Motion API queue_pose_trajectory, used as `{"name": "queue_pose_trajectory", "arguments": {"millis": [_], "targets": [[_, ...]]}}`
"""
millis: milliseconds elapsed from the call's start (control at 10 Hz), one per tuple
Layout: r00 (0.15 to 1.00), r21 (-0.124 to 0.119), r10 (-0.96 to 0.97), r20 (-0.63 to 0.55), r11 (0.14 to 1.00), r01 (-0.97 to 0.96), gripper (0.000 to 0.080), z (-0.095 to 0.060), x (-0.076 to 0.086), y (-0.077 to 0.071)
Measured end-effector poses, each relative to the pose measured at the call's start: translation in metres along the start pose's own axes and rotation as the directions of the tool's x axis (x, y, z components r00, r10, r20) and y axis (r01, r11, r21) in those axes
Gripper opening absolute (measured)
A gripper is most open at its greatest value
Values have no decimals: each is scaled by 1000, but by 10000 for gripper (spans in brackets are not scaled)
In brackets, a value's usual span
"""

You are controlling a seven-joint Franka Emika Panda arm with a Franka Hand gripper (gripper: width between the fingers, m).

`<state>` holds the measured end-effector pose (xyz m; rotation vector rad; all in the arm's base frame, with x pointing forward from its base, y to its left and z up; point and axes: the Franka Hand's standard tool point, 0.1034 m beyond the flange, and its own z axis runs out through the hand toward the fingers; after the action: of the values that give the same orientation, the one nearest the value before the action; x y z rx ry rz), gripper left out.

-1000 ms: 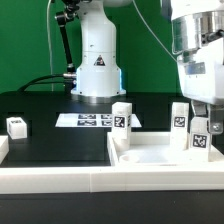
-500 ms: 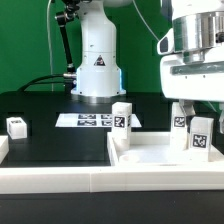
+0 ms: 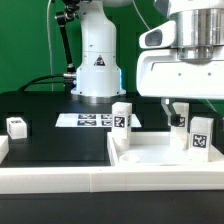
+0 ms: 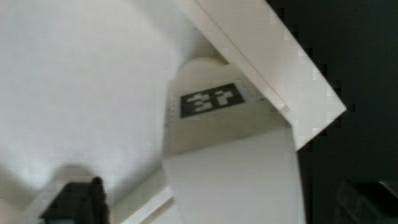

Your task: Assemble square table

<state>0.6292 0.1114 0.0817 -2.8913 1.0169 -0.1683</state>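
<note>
In the exterior view the end effector point(image 3: 183, 108) hangs at the right of the frame, its big white housing filling the upper right. Directly beneath it, at lower right, lies the square table top point(image 3: 160, 155) on the black desk point(image 3: 55, 140), with upright leg blocks standing on it: one at centre point(image 3: 121, 117), one at the far right edge point(image 3: 199, 134), and a third point(image 3: 179, 122) partly hidden behind the fingers. So the nearest leg stands between the open fingers, its long axis vertical.

A fourth leg block point(image 3: 16, 126) sits well apart at the left edge.

The jaws stand wide apart and hold nothing; whether a finger brushes the hidden leg I cannot tell. The wrist view shows a tagged leg point(image 4: 222, 150) close up against the slab.
</note>
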Motion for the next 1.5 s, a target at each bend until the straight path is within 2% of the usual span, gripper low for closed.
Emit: {"name": "queue_pose_trajectory", "arguments": {"millis": [200, 400, 600, 700, 1100, 1300, 1500], "targets": [[992, -5, -128, -10, 992, 127, 649, 0, -1, -2], [987, -7, -160, -9, 987, 160, 649, 1, -6, -5], [987, -7, -157, -9, 988, 157, 377, 1, -4, -4], [988, -7, -157, -10, 988, 157, 288, 1, -4, -4], [992, -7, -127, -10, 992, 127, 289, 1, -3, -4], [989, 1, 144, -16, 990, -144, 289, 1, -3, -1], [952, 8, 304, -23, 953, -304, 290, 0, -3, 0]]}}
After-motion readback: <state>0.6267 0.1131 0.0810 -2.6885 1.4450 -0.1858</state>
